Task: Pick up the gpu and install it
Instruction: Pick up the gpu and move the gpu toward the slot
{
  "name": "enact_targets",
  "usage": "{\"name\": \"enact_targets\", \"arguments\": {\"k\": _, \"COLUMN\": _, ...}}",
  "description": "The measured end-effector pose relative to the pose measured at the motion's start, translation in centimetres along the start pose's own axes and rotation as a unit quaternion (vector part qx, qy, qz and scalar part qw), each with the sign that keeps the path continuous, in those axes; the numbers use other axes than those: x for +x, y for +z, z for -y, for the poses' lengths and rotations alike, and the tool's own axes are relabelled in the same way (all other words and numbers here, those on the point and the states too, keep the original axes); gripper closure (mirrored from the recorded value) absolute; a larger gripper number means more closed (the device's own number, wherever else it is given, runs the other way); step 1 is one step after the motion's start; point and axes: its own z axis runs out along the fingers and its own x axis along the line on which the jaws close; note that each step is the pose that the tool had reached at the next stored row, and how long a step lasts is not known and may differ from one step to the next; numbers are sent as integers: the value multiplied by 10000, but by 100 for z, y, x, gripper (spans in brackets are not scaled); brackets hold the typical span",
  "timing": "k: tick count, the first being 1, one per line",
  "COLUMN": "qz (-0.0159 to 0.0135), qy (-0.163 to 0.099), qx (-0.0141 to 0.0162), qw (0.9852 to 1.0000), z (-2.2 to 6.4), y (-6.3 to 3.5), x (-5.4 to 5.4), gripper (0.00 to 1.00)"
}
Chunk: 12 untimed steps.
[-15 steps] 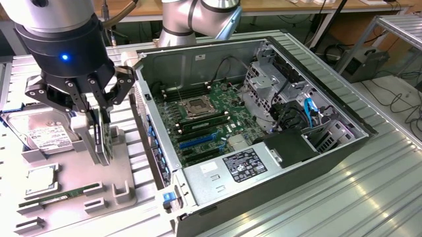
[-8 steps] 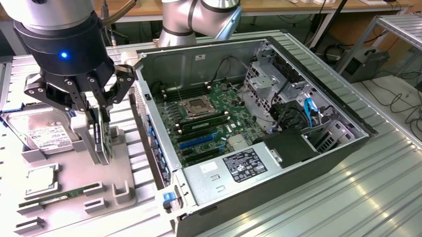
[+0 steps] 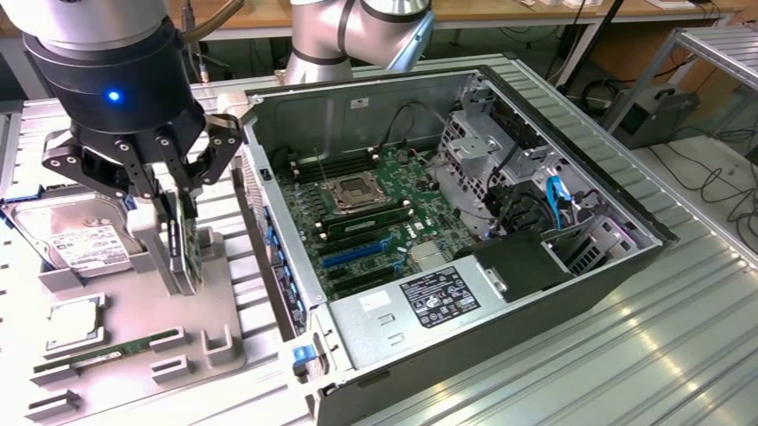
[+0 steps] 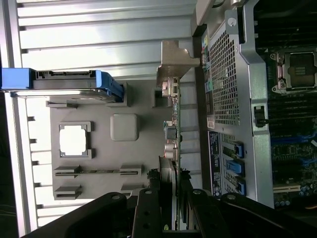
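The gpu (image 3: 186, 257) (image 4: 174, 126) is held on edge directly beneath the gripper (image 3: 177, 202) (image 4: 171, 194), with its lower edge in the air above the grey tray (image 3: 219, 324) (image 4: 133, 101). The jaws are narrowed around the card's upper edge, one finger lying against each flat face, so they are gripping the gpu. In the wrist view the card is showing edge-on, running away from the jaws, and its silver bracket (image 4: 174, 62) is sitting at the end farthest from them.

On the same tray, to the exterior view's left of the jaws, a silver labelled hard drive (image 3: 74, 238) (image 4: 59, 82) with blue side rails is resting in its own bay. Below the jaws and further toward the exterior view's left, a square processor (image 3: 71, 321) (image 4: 74, 140) is lying flat in a recess. Beyond it, a narrow green memory stick (image 3: 101, 357) is lying in a long slot.

Just beside the jaws, to the exterior view's right, an open computer case (image 3: 556, 275) (image 4: 247, 94) is lying on its side. Its green motherboard (image 3: 391, 213) is facing up, and blue expansion slots (image 3: 355, 253) are showing on it. Tray and case are both resting on a ribbed metal table (image 3: 663, 355) (image 4: 99, 34).
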Motion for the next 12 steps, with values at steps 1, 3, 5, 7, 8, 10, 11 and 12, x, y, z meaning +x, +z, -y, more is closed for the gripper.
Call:
{"name": "enact_targets", "arguments": {"k": 1, "qz": 0, "qy": 0, "qx": 0, "qw": 10000, "z": 0, "y": -2, "x": 0, "gripper": 74}}
{"name": "enact_targets", "arguments": {"k": 3, "qz": 0, "qy": 0, "qx": 0, "qw": 10000, "z": 0, "y": -6, "x": 0, "gripper": 74}}
{"name": "enact_targets", "arguments": {"k": 5, "qz": -1, "qy": 0, "qx": 0, "qw": 10000, "z": 0, "y": -9, "x": 0, "gripper": 74}}
{"name": "enact_targets", "arguments": {"k": 7, "qz": -1, "qy": 0, "qx": 1, "qw": 10000, "z": 0, "y": -15, "x": 0, "gripper": 74}}
{"name": "enact_targets", "arguments": {"k": 8, "qz": -1, "qy": 0, "qx": 1, "qw": 10000, "z": -1, "y": -18, "x": 0, "gripper": 74}}
{"name": "enact_targets", "arguments": {"k": 10, "qz": 0, "qy": 0, "qx": 0, "qw": 10000, "z": -1, "y": -22, "x": 0, "gripper": 74}}
{"name": "enact_targets", "arguments": {"k": 11, "qz": 0, "qy": 0, "qx": 0, "qw": 10000, "z": -1, "y": -25, "x": 0, "gripper": 74}}
{"name": "enact_targets", "arguments": {"k": 12, "qz": 0, "qy": 0, "qx": 0, "qw": 10000, "z": -1, "y": -27, "x": 0, "gripper": 74}}
